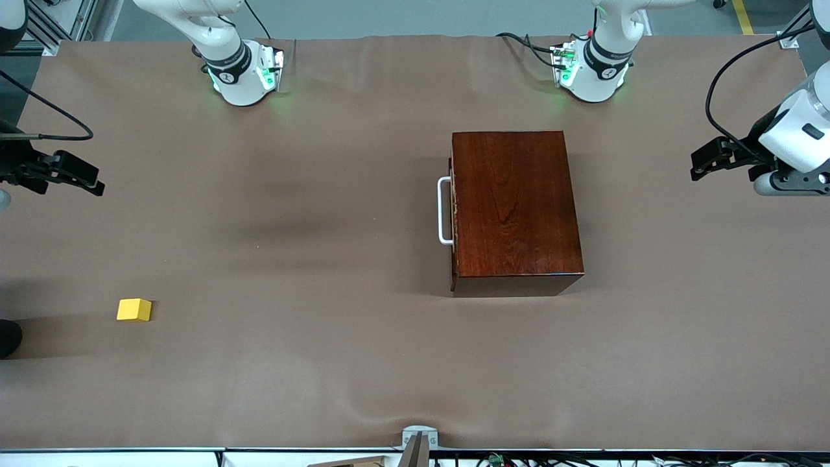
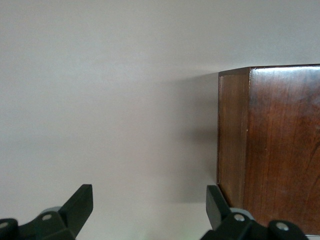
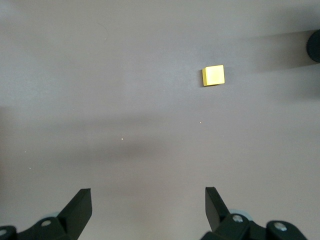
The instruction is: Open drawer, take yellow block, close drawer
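Glossy reddish-brown wooden drawer (image 1: 515, 211) sits shut mid-counter; small yellow block (image 1: 134, 310) lies out near the right arm's edge; left gripper (image 2: 150, 210) and right gripper (image 3: 148, 209) wait, jaws wide.

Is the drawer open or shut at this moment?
Shut: the drawer front sits flush with the box, only its handle sticking out.

My left gripper (image 1: 701, 165) hangs above the table at my left arm's end, fingers spread wide apart. My right gripper (image 1: 91, 184) hangs likewise at my right arm's end, fingers apart.
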### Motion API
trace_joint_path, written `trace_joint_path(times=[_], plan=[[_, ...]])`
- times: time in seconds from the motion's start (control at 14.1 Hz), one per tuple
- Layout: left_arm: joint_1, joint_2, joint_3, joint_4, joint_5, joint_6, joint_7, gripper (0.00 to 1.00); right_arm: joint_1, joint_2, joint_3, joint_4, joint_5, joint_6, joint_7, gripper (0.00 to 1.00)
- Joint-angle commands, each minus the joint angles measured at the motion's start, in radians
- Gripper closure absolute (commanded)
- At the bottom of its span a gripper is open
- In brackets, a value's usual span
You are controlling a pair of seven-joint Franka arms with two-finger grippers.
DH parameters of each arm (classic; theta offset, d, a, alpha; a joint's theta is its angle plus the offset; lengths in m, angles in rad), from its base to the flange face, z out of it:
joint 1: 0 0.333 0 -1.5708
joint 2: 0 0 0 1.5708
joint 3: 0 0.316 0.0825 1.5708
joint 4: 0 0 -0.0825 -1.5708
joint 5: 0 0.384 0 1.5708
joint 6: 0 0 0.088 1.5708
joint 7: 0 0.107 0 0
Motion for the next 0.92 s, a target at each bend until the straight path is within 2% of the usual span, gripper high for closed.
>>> trace_joint_path(times=[0.0,0.85], plan=[[0.006,0.001,-0.012,0.02,-0.014,-0.023,-0.037,0.0,0.004,-0.022,-0.005,-0.017,0.007,0.007,-0.011,0.0],[0.001,0.002,-0.015,0.018,-0.014,-0.028,-0.051,0.0,0.004,-0.022,-0.003,-0.017,0.007,0.009,-0.009,0.0]])
